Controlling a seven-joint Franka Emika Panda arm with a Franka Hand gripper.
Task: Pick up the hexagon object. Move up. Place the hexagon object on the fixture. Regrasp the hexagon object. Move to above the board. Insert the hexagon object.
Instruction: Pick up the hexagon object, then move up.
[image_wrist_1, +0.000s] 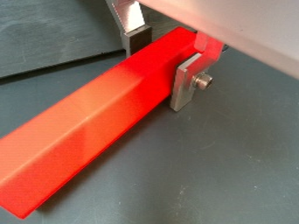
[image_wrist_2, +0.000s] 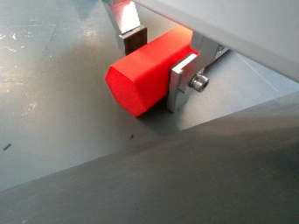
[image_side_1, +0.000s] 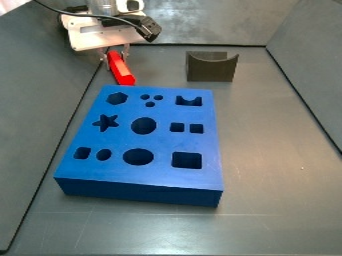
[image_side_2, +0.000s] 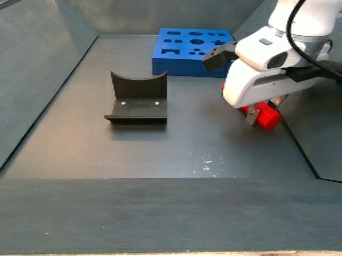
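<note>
The gripper pinches the red hexagon object between its silver fingers, low on the grey floor just behind the blue board, well apart from the fixture.

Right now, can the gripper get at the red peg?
Likely yes: the gripper is already at the red peg, one finger on each side. Nothing lies between them.
</note>
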